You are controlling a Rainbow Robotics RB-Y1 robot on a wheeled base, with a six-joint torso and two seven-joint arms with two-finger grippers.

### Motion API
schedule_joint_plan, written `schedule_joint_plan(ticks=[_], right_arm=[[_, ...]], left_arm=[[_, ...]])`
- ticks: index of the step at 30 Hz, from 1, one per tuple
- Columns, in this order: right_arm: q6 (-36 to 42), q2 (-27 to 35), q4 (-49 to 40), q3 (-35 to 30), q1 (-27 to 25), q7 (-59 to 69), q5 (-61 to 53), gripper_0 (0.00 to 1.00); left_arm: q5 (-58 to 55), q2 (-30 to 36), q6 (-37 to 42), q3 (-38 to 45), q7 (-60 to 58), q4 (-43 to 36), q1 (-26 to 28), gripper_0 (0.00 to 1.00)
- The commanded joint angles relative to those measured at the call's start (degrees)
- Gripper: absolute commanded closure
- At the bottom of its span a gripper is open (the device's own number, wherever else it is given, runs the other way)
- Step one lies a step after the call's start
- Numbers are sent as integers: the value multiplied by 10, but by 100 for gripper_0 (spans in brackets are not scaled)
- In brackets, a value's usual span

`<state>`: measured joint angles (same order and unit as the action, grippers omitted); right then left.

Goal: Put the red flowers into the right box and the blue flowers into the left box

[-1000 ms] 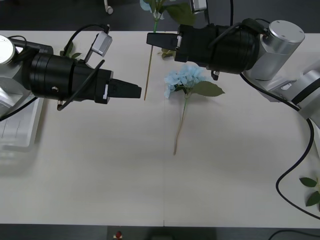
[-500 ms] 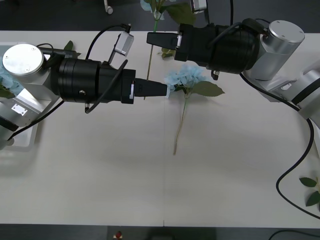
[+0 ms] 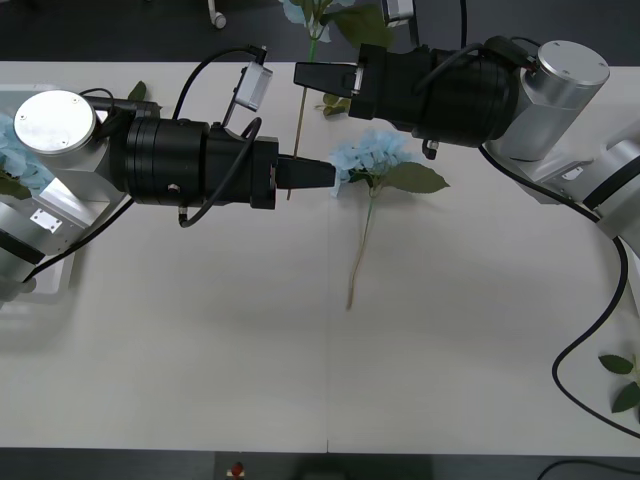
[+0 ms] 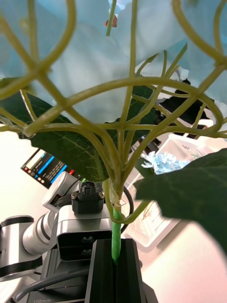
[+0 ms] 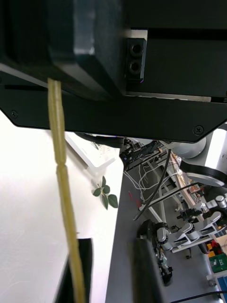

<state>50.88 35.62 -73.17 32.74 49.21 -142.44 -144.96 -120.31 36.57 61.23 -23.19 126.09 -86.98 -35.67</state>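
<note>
Already one blue flower [image 3: 10, 150] lies in the left box [image 3: 40, 280]; my right fingers [image 3: 300, 77] clamp another's stem, left fingers [image 3: 322, 174] spread around it near the tabletop's [image 3: 200, 340] far edge.

The left box [image 3: 40, 275] lies mostly under the left arm; the held blue flower's [image 3: 305, 12] head is cropped.

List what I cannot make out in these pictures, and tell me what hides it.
- Front view: the head of the pale blue artificial flower gripped in the right hand is cut off by the top edge.
- Front view: the left arm covers most of the white slotted plastic left box, so its contents cannot be counted.
- Front view: the left hand seems to reach the second pale blue flower lying on the white table. They do not touch.
</note>
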Motion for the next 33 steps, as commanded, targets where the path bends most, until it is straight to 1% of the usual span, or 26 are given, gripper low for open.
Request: schedule_joint_plan(ticks=[1, 12, 14, 15, 17, 19, 20, 21, 22, 23, 24, 29, 33], right_arm=[[1, -3, -7, -2, 21, 19, -7, 100], [2, 2, -7, -2, 21, 20, -8, 100], [3, 6, -7, -2, 21, 20, -5, 82], [4, 8, -7, -2, 21, 19, 5, 63], [6, 12, -7, -2, 21, 17, 13, 39], [6, 16, -7, -2, 21, 14, 13, 27], [6, 17, -7, -2, 21, 12, 13, 24], [5, 20, -7, -2, 21, 9, 19, 13], [5, 22, -7, -2, 21, 6, 29, 8], [5, 23, -7, -2, 21, 4, 33, 5], [5, 24, -7, -2, 21, 1, 39, 0], [5, 29, -7, -2, 21, -13, 39, 0], [5, 35, -7, -2, 21, -21, 32, 0]], left_arm=[[-1, 5, -7, 9, 30, -16, -27, 100], [-1, 9, -9, 10, 36, -16, -27, 100], [-1, 9, -9, 10, 36, -16, -27, 100], [-2, 10, -9, 10, 36, -16, -27, 100], [-2, 10, -9, 10, 38, -16, -27, 100], [-2, 10, -9, 10, 39, -16, -27, 100], [-2, 11, -9, 10, 39, -16, -27, 100], [-2, 12, -9, 10, 40, -16, -27, 100], [-2, 13, -9, 11, 41, -16, -27, 100], [-2, 14, -9, 11, 42, -16, -26, 100], [-2, 18, -9, 14, 42, -16, -26, 100], [-1, 50, 3, 28, 43, -16, -27, 100], [13, 98, 23, 47, 42, -16, -26, 100]])
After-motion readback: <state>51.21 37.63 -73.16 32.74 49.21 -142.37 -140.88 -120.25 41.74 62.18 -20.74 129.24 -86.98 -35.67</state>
